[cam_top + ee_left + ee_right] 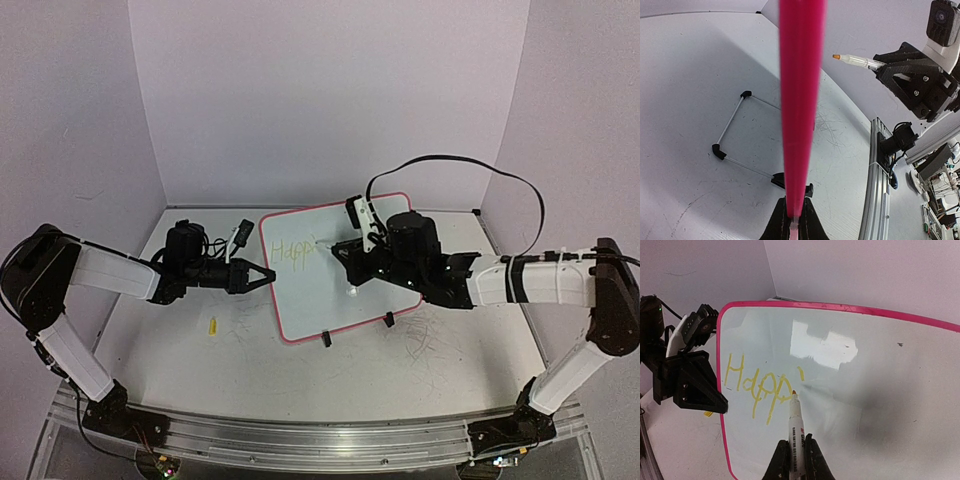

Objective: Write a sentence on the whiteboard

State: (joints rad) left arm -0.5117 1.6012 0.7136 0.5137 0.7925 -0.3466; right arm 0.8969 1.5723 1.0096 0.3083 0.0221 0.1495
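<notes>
r hand (796, 452) clamped on 1 marker (794, 425), arm stretched over the board, tip at the sentence (761, 388), reads "happ'". l hand (266, 275) low, arm reaching in, pinching left rim of the 1 whiteboard (310, 305), mid desk (300, 385). 2 clip feet (325, 340).

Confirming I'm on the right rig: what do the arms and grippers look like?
The left arm and right arm have white link shells and black joints. The left gripper and right gripper are black and angular. A black cable loops from the right arm.
</notes>
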